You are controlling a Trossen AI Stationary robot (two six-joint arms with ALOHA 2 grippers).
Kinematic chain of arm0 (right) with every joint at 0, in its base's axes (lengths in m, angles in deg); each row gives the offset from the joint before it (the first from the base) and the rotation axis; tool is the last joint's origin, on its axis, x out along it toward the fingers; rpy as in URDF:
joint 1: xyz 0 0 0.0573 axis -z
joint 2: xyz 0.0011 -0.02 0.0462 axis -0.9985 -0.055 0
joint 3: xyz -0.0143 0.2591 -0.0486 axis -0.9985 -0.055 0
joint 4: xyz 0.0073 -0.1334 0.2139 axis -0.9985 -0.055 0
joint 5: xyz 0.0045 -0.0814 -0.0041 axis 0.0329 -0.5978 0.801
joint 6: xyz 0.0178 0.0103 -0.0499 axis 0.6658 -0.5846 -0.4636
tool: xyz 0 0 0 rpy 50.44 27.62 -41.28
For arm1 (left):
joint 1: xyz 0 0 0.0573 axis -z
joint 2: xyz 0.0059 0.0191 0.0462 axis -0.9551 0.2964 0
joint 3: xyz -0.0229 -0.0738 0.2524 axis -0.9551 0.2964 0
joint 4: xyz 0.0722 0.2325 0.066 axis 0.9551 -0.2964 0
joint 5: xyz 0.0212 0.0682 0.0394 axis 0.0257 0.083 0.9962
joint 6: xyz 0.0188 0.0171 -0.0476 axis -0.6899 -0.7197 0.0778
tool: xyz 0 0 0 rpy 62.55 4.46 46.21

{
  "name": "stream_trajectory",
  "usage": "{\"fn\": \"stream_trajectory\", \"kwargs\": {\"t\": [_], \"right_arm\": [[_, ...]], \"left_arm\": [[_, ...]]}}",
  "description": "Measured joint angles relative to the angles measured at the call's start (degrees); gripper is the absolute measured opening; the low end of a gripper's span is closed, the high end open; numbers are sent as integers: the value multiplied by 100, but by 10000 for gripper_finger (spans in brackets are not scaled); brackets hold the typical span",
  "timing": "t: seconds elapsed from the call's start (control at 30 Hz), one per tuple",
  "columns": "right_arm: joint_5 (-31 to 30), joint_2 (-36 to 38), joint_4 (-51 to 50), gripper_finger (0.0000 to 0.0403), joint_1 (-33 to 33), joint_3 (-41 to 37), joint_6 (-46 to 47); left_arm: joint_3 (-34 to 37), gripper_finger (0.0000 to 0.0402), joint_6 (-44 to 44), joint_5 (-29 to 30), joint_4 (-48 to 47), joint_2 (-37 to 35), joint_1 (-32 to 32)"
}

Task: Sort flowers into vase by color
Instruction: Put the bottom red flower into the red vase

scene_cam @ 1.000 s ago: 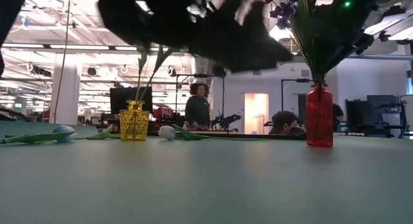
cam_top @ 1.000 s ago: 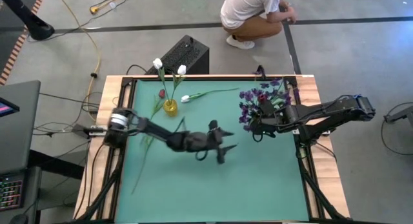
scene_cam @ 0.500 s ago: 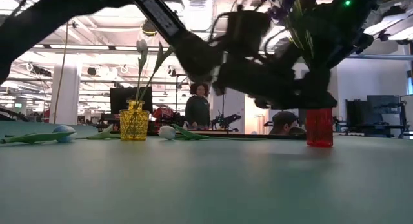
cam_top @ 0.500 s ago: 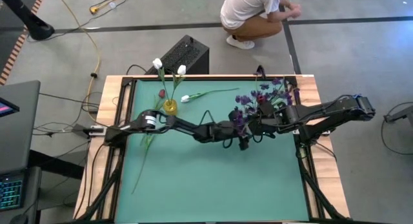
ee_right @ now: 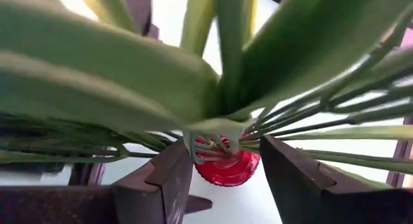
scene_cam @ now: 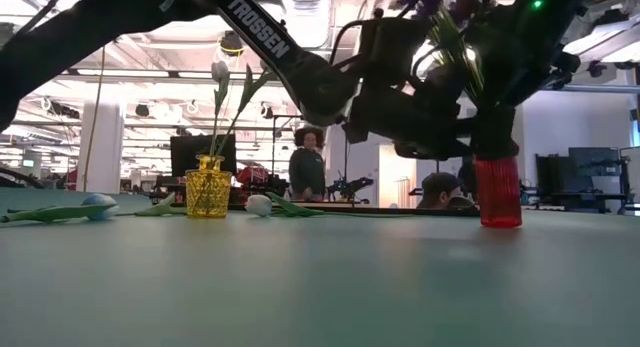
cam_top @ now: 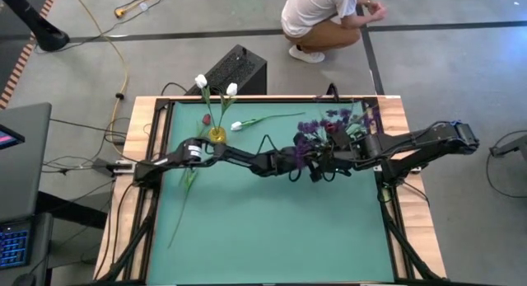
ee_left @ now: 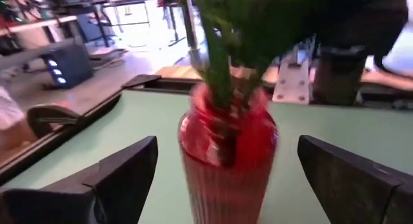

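The left gripper [ee_left: 222, 179] stands wide open astride the red vase [ee_left: 227, 161], its fingers clear of the glass. The right gripper [ee_right: 222, 175] is part open around the purple spray's [cam_top: 329, 125] green stems above that vase, at the table's [cam_top: 272, 228] two o'clock. "TROSSEN" reads on the left arm [scene_cam: 262, 25].

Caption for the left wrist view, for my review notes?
Left gripper, fingers apart, straddles the ribbed red glass vase holding green stems on the green table.
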Motion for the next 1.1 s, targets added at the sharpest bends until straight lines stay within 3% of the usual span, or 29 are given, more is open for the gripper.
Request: {"fn": "stream_trajectory", "kwargs": {"t": [0.23, 0.47, 0.73, 0.87, 1.07, 1.1], "right_arm": [[16, 0, 19, 214, 0, 0, 42], [10, 1, 64, 214, 0, 0, 44], [4, 1, 103, 214, 0, 0, 84], [26, 0, 86, 214, 0, -2, 30], [229, 2, 28, 214, 7, 6, -140], [243, 2, -4, 214, 7, 20, -143]], "left_arm": [[-187, 363, 384, -677, 29, 53, -226], [-962, 363, 37, -579, -536, 439, -143], [-962, 359, 83, -507, -747, 442, -167], [-957, 327, 141, -514, -976, 444, -171], [-957, 221, 139, -576, -997, 444, -167], [-957, 218, 127, -610, -1005, 444, -170]]}}
